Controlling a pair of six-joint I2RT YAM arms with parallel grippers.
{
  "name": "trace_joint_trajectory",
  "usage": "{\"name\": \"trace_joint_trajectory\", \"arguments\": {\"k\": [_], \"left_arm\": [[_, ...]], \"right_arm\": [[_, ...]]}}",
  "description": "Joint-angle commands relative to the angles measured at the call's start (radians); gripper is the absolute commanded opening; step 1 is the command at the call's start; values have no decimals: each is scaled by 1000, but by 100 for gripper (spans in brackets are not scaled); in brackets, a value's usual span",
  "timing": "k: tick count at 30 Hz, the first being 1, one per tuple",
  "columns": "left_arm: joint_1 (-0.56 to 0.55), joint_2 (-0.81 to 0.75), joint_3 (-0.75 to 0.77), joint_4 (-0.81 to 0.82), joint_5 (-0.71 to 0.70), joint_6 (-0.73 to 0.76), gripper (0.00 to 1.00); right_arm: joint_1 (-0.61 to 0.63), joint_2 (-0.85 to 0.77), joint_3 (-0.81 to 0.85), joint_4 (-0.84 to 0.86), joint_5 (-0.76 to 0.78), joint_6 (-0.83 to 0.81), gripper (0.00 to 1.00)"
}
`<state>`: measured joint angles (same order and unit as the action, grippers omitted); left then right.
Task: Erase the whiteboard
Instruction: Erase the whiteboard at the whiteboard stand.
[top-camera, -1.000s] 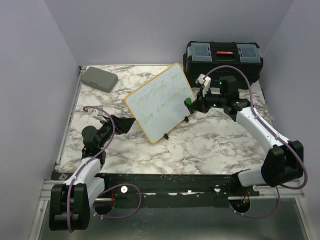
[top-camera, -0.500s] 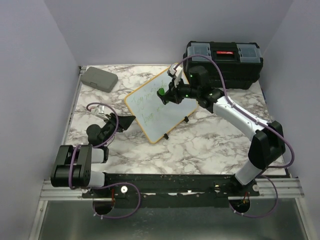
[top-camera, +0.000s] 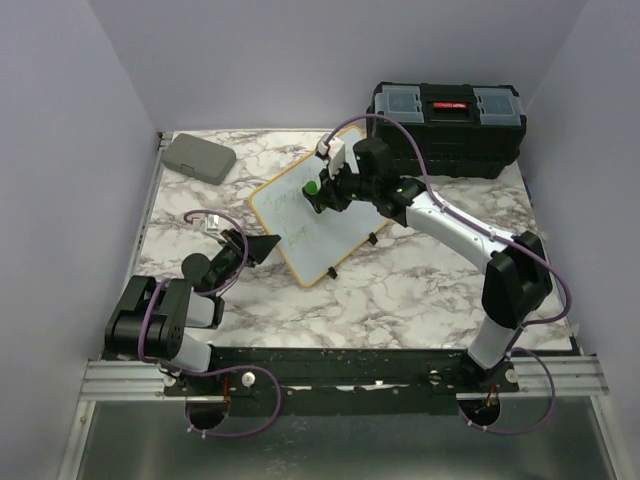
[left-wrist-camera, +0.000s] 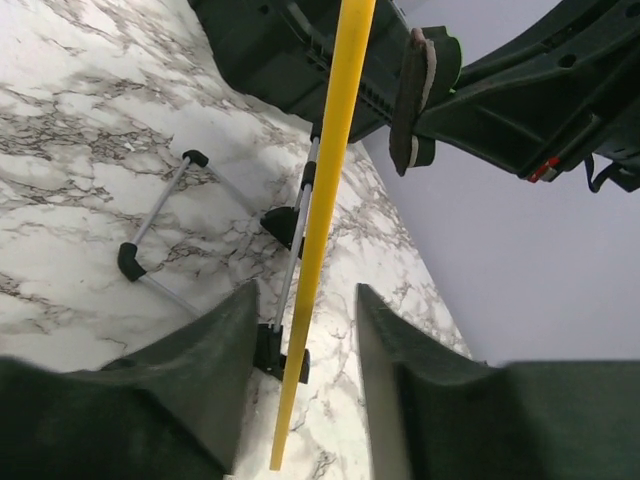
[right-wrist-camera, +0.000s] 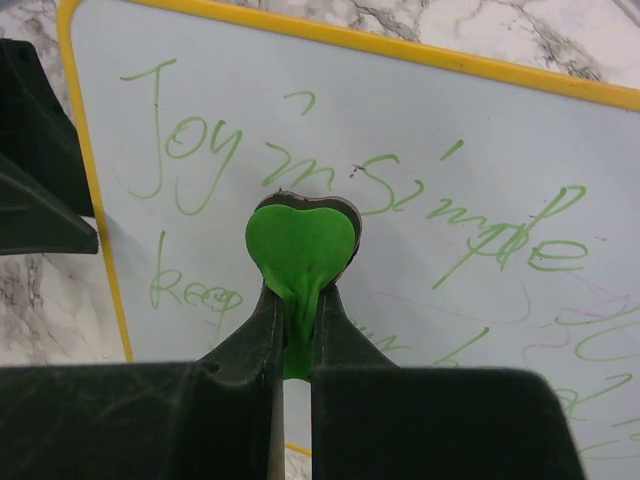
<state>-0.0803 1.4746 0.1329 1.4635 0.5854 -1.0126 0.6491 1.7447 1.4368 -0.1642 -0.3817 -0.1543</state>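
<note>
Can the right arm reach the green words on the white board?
Probably yes: the right gripper, shut on a green heart-shaped eraser, is right at the green handwriting on the yellow-framed whiteboard, nothing between.

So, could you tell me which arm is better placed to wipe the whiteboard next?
Right. The right gripper is shut on the green heart-shaped eraser, facing the writing on the whiteboard; the left gripper, open, only straddles its frame.

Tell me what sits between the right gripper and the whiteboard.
A green heart-shaped eraser, pinched in the right gripper, lies between it and the whiteboard; the right wrist view shows it best.
</note>
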Motion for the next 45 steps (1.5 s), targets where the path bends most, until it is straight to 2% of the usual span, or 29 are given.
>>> {"name": "trace_joint_trajectory", "arguments": {"k": [1,5,7,17,25,33,37,45], "left_arm": [[-27,13,8,46,-48,49,32],[-35,24,14,37,-49,55,8],[-38,23,17,26,-49,59,1],[-54,-58,37,-109,-54,115,0],[-74,-155,77,-300,-42,222,0],[-81,-167,83,-344,-33,263,0],[-83,-163,88,-356,-21,284,0],[-84,-188,103,-418,-9,332,0]], "right_arm": [[52,26,51,-18,58,-2,1],[79,37,73,-25,89,-14,1],[92,42,82,-28,105,-26,1],[206,92,126,-14,214,-102,1],[235,125,159,9,257,-101,1],[243,133,168,50,376,-54,1],[242,144,172,42,361,-52,1],[242,174,180,-11,181,-159,1]]}}
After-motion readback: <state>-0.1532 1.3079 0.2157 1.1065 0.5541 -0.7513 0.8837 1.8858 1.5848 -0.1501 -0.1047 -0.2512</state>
